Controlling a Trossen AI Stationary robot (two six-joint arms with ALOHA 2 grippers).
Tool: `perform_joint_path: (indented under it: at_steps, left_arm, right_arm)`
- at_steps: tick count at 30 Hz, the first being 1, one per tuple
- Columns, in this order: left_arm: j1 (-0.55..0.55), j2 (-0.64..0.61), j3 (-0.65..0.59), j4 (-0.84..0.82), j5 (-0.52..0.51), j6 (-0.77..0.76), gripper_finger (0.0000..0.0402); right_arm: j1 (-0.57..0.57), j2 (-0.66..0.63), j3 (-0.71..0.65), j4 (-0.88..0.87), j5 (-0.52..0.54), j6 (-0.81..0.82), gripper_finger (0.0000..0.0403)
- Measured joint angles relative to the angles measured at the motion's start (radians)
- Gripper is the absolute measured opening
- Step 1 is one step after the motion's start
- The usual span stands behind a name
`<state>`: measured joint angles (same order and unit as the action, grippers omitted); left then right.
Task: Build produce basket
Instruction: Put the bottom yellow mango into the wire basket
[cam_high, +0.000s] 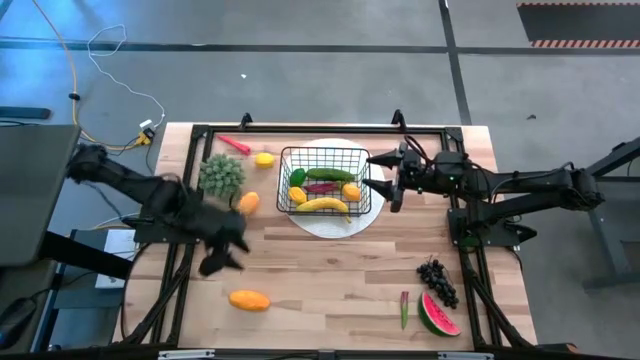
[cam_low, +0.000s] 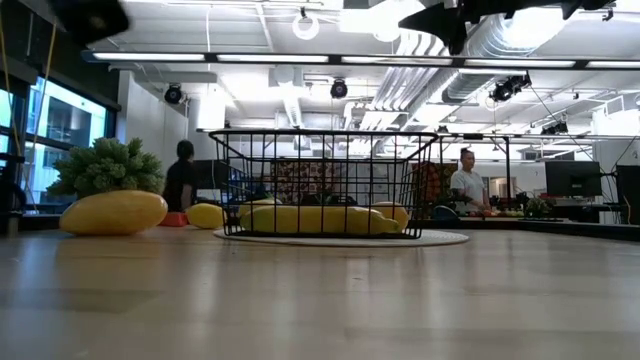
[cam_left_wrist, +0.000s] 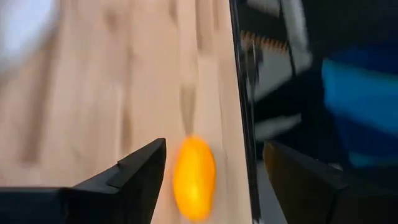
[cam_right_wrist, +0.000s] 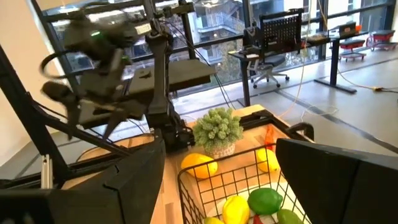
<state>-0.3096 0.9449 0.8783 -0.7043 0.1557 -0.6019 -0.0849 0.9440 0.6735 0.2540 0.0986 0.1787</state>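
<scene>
The black wire basket (cam_high: 320, 178) stands on a round white plate (cam_high: 335, 225) at the table's middle. It holds a banana (cam_high: 322, 205), a cucumber (cam_high: 330, 174), lemons and a lime. My right gripper (cam_high: 370, 171) hangs open just right of the basket's rim, above it. My left gripper (cam_high: 228, 255) is open over the table's left part, blurred. In the left wrist view an orange mango (cam_left_wrist: 194, 177) lies on the table between and beyond its open fingers, untouched. The same mango (cam_high: 249, 300) rests near the front edge.
Left of the basket lie a green bushy potted plant, another orange fruit (cam_high: 248, 203), a lemon (cam_high: 264, 158) and a red piece (cam_high: 235, 144). Dark grapes (cam_high: 437, 280), a watermelon slice (cam_high: 438, 315) and a small chili (cam_high: 404, 308) lie at the front right.
</scene>
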Motion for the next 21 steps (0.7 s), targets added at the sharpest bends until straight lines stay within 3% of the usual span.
perform_joint_path:
  at_steps: [5,8,15,21]
  left_arm:
    - [-0.229,0.085,0.000,-0.033,-0.091,-0.133,0.0257]
    - [-0.302,0.152,0.000,-0.032,-0.147,-0.192,0.0258]
    - [-0.348,0.332,0.000,-0.009,-0.175,-0.274,0.0288]
    - [-0.366,0.473,0.000,0.104,-0.171,-0.251,0.0325]
  right_arm:
    - [0.000,0.000,0.000,-0.016,0.001,0.000,0.0288]
    - [0.000,0.000,0.000,-0.021,0.001,0.001,0.0288]
    - [0.000,0.000,0.000,-0.034,0.001,0.004,0.0288]
    - [0.000,0.000,0.000,-0.035,0.000,0.004,0.0288]
